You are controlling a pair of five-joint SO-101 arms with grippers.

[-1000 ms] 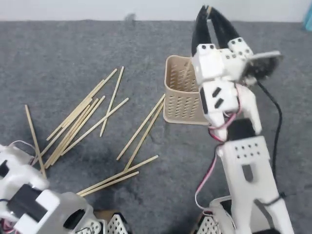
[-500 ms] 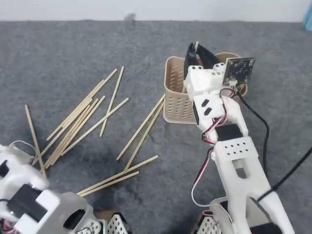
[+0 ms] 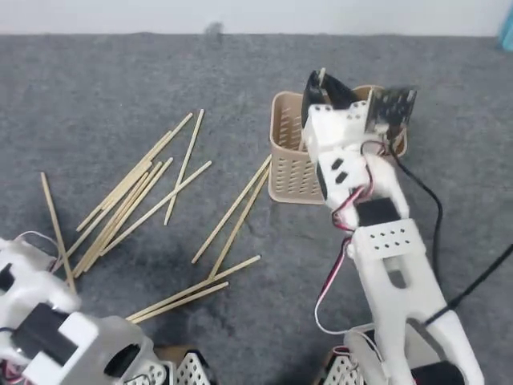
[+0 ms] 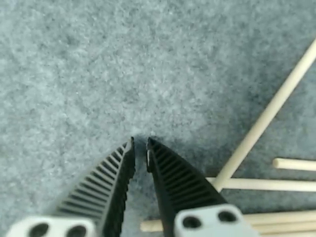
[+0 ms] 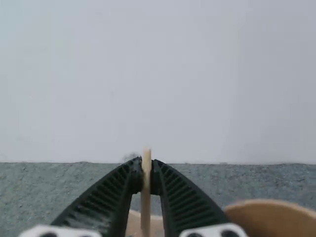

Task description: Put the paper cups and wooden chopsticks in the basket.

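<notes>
Right pincer (image 5: pixel 146 173) grips one pale wooden chopstick (image 5: pixel 146 207) over the beige perforated basket (image 3: pixel 290 164); plenty of loose chopsticks (image 3: pixel 120 207) left on the grey worktop (image 3: pixel 120 88).

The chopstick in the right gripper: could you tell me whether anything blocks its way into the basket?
Nothing visible does: the right gripper holds the chopstick upright over the open top of the basket.
</notes>
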